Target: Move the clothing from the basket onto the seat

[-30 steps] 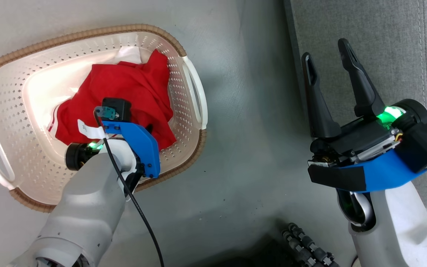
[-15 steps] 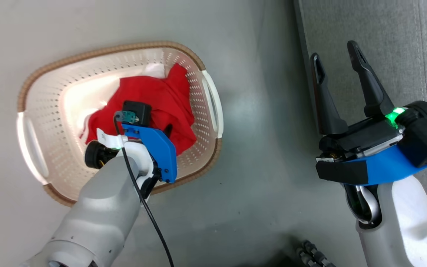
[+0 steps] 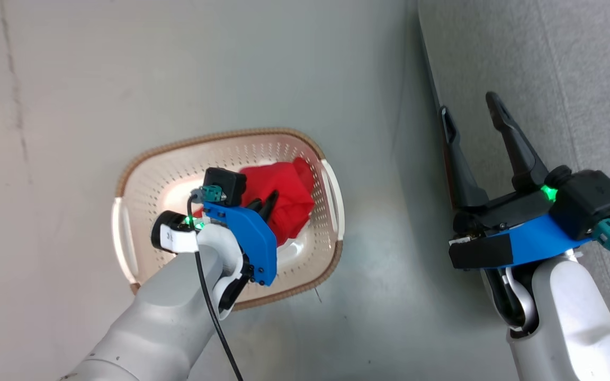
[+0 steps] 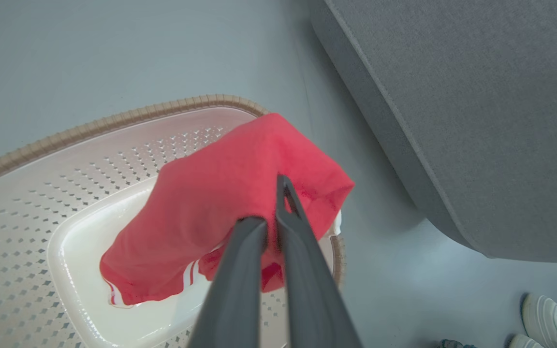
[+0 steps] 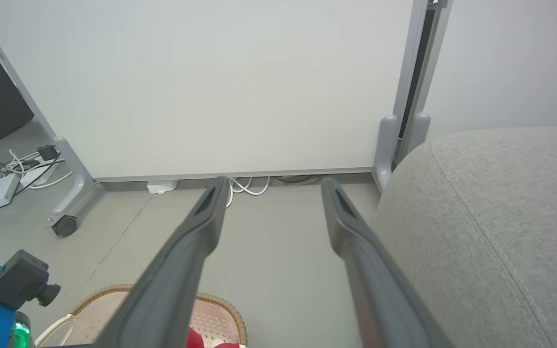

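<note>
Red garment [image 4: 220, 193] w/ white stripes at hem: bunched and hanging from the left tool [image 4: 270, 212] above the basket [image 3: 178, 153]. Lower end sits inside the rim; can't tell if the hem touches the basket bottom. Left tool's fingers are pressed together, pinching a fold near the top of the bunch. Seat [image 3: 548, 63] lies to the robot's right, across a strip of grey floor [image 3: 125, 79], apart from the basket.

Step, as I judge it: lift-out of one garment, w/ the carry to the seat not yet made. Next move needs more height so the hem clears the seat-side rim, then a swing right over the floor & the cushion edge, w/ release only once over the cushion. It's a small pinch, so the cloth could slip on a quick swing.

Pose: left forearm [image 3: 167, 312] rises from lower left in head view, fingers angled toward the basket's seat-side end. Right tool [image 3: 468, 103] is spread wide, holding nothing, by the seat's edge.
</note>
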You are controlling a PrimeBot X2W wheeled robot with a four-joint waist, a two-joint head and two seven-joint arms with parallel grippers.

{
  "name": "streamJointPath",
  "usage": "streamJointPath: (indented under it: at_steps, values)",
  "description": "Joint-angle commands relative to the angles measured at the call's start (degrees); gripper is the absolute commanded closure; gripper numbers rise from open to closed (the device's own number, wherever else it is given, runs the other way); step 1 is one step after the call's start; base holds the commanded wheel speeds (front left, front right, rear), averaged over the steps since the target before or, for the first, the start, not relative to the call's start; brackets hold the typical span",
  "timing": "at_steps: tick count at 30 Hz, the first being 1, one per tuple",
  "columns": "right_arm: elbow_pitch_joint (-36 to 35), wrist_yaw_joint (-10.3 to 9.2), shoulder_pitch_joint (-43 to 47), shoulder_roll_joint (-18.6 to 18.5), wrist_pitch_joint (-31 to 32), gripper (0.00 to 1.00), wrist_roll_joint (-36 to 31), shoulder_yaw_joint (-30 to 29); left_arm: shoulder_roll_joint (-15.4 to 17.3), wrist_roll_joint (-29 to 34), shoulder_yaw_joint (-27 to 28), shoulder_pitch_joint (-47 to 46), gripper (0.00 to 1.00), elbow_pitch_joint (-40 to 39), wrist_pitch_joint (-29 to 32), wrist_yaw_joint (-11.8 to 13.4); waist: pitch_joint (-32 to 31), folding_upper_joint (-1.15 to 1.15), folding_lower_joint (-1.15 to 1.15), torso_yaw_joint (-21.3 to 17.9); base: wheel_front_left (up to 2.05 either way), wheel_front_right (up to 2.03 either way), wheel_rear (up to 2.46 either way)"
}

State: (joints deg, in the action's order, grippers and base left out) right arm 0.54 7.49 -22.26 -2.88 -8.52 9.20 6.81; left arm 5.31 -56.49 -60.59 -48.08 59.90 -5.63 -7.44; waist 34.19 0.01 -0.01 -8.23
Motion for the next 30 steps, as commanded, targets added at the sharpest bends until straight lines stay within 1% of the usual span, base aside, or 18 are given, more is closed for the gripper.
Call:
streamJointPath:
  at_steps: [1,12,17,23,30]
  values:
    - [0.6,0.01,0.9,0.0,0.0,0.00,0.3,-0.3,0.2,-0.5,-0.6,0.5,1.00,-0.8,-0.9,0.0,-4.6,-0.01,0.01,2.0,0.00,0.00,0.00]
    - [4.4,0.01,5.0,0.0,0.9,0.00,1.2,-0.5,0.8,-2.9,-6.2,2.2,1.00,-4.8,-5.9,0.0,-16.1,-0.01,0.01,4.9,0.00,0.00,0.00]
    - [5.4,0.02,6.7,0.0,1.5,0.00,1.2,-0.9,0.5,-3.8,-7.5,1.6,1.00,-6.0,-7.7,0.0,-19.7,-0.01,0.01,5.9,0.00,0.00,0.00]
    - [6.7,0.01,9.1,0.0,2.2,0.00,1.8,-0.9,0.1,-2.5,-9.3,0.1,1.00,-7.0,-8.9,0.0,-24.1,-0.01,0.01,7.1,0.00,0.00,0.00]
    - [8.1,0.01,11.8,0.0,2.4,0.00,2.7,-0.3,-0.6,-2.0,-9.1,-2.1,1.00,-9.3,-9.5,0.0,-28.2,-0.01,0.01,8.6,0.00,0.00,0.00]
